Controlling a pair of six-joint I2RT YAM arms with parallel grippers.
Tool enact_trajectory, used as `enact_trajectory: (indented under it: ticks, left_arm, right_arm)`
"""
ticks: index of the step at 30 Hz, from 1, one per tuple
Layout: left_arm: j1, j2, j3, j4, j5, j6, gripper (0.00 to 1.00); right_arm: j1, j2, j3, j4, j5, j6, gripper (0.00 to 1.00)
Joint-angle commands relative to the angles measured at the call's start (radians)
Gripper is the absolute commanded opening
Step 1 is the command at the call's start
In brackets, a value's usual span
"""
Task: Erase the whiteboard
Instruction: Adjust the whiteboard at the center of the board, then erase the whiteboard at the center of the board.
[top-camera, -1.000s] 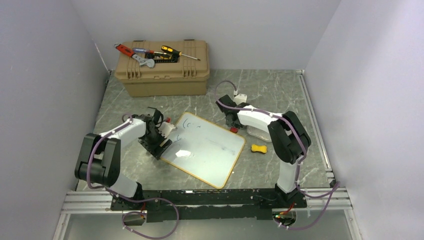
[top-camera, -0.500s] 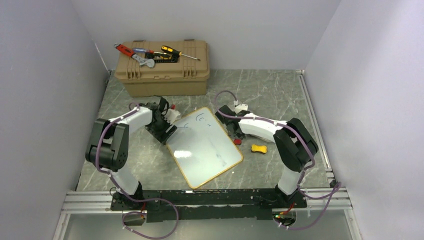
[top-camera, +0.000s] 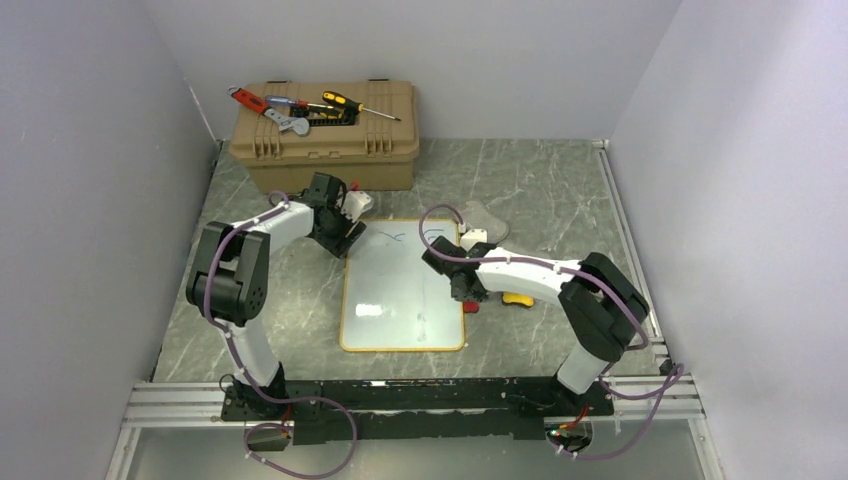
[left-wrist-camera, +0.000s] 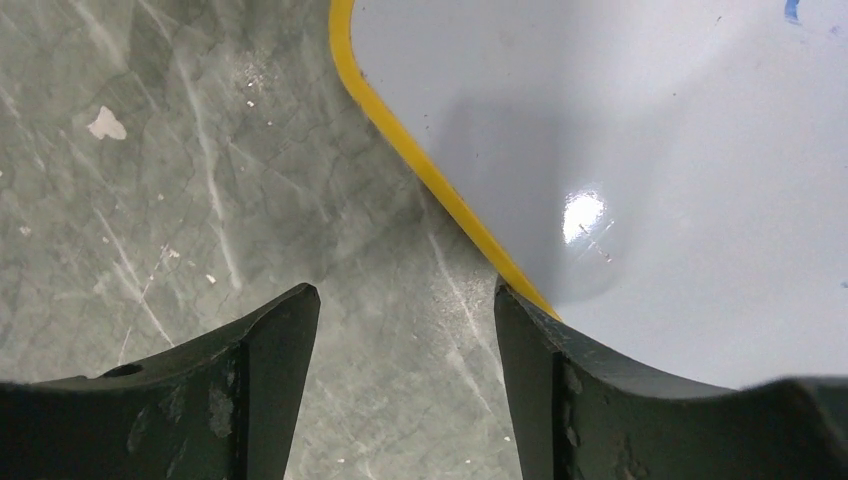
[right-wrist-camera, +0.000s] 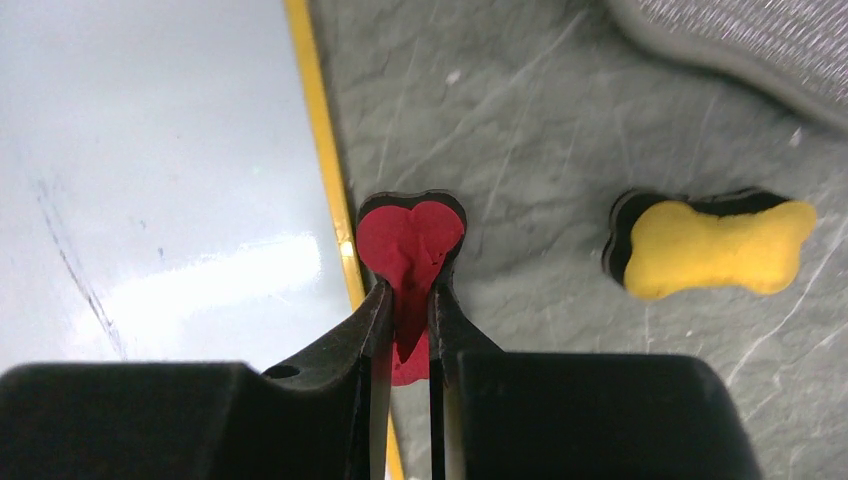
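1. whiteboard (top-camera: 405, 290): lies flat on the tabletop (top-camera: 560, 180), mid-workspace, edges roughly square to the near rail. It has a yellow-orange frame.
2. Board surface: a few blue marks (top-camera: 388, 238) near the far edge. The right wrist view shows a faint grey streak; the rest looks clean and glossy.
3. right hand (right-wrist-camera: 408, 300): clenched on a red heart-shaped eraser (right-wrist-camera: 410, 235). The eraser sits at the board's right edge, just outside the frame.
4. left hand (left-wrist-camera: 405, 300): released, fingers wide apart with nothing between them. It is at the board's far-left corner, one finger over bare tabletop and the other at the frame.
5. yellow bone-shaped eraser (right-wrist-camera: 715, 245): on the tabletop just right of the red one, clear of the board.
6. grey cloth (top-camera: 485, 215): on the tabletop off the board's far-right corner.
7. tan toolbox (top-camera: 325, 140): far left, apart from the board, with loose tools (top-camera: 300, 108) on its lid.
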Motion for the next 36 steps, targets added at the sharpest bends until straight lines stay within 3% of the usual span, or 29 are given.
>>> enact_trajectory:
  ticks: [1,9,16,28,34,36]
  left_arm:
    - [-0.020,0.058,-0.016,-0.051,0.128,-0.009,0.70]
    - [-0.013,-0.015,-0.007,-0.172,0.204,0.004,0.67]
    - [0.041,-0.096,0.136,-0.312,0.304,-0.052,0.69]
    - [0.037,0.009,0.059,-0.212,0.364,-0.122,0.73]
    - [0.037,0.044,0.037,-0.179,0.380,-0.123,0.70]
    - [0.035,0.056,0.038,-0.175,0.380,-0.122,0.67]
  right_arm:
    - [0.076,-0.018,-0.067,-0.010,-0.192,0.085,0.00]
    - [0.073,-0.092,-0.005,-0.140,-0.192,0.012,0.00]
    - [-0.116,-0.061,0.203,-0.189,-0.211,-0.163,0.00]
    - [-0.205,0.316,0.603,-0.141,-0.300,-0.222,0.00]
    - [-0.212,0.431,0.679,-0.133,-0.317,-0.219,0.00]
    - [-0.218,0.445,0.683,-0.127,-0.330,-0.224,0.07]
